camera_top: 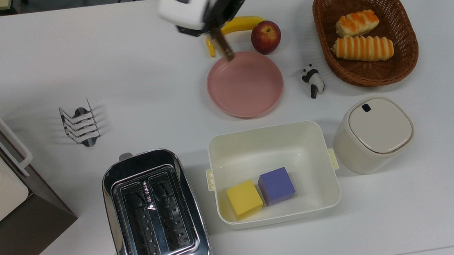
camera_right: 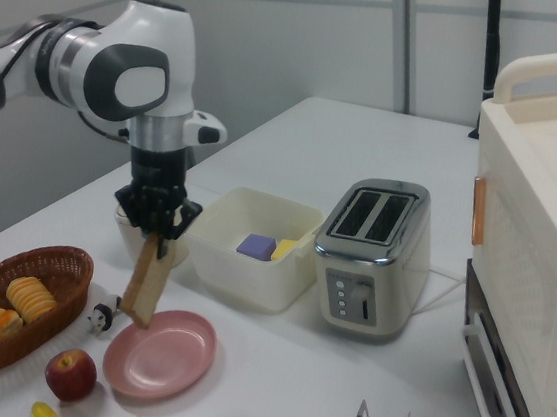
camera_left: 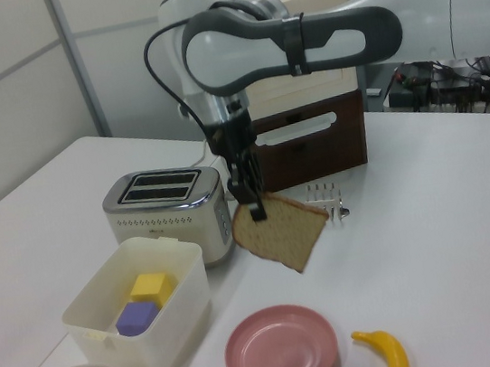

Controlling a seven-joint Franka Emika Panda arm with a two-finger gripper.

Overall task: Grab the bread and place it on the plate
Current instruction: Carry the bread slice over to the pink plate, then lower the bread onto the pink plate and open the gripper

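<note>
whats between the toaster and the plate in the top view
Only bare white table. In the top view, nothing stands between the toaster and the plate; the tub sits off to the top view's right of that stretch.

The arm is reaching down with its wrist pointing to six o'clock, the gripper (camera_right: 157, 238) pinching the bread (camera_left: 280, 231) by its upper corner
</note>
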